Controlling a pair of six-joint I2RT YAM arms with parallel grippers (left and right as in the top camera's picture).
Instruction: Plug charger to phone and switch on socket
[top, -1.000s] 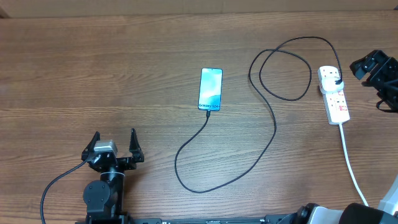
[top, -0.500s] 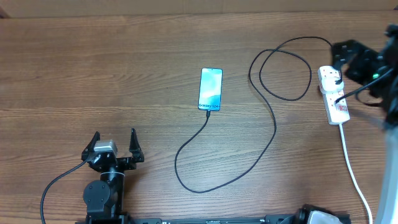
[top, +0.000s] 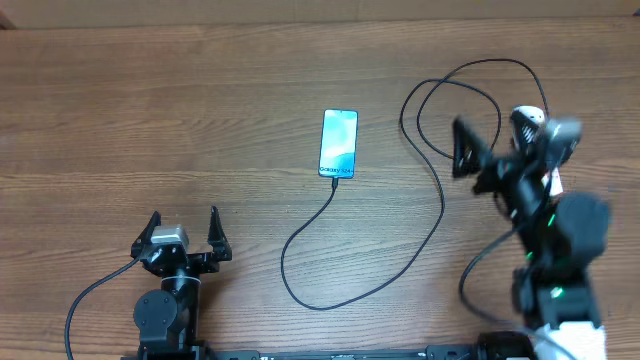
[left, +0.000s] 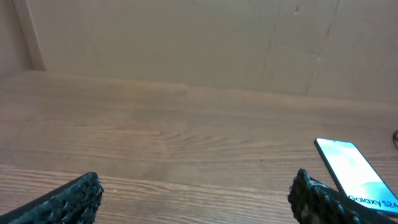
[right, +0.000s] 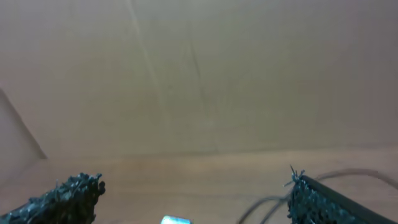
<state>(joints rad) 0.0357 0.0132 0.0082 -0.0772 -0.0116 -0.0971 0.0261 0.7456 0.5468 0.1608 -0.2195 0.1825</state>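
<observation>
We find the left gripper (top: 184, 222) at the near left of the table (top: 120, 100), its two fingers spread wide with nothing between them; from its own wrist camera the gap shows only bare wood; the phone (top: 339, 143) lies flat well ahead of it and to its right, screen lit blue-teal, near the middle of the table; the same phone peeks in at the lower right of the left wrist view, past the right-hand finger. The right gripper (top: 497, 142) hangs over the right side of the table, blurred, and its jaws too stand wide apart and hold nothing; one dark finger shows clearly from above, while the other is lost in the blur against the arm; its wrist camera looks out at a plain tan wall (right: 199, 74) with dark blurred lines of cable low in the picture. Directly under this arm sits the socket (top: 522, 119); we see only its white far end and a bit of its near end, the rest being covered, and we cannot tell how its switches stand. The charger (top: 441, 210) runs as a thin black line from the phone's near short edge, which its tip touches; it sweeps towards us in a wide bend, climbs back on the right, curls into a loop and passes towards the socket's far end.
</observation>
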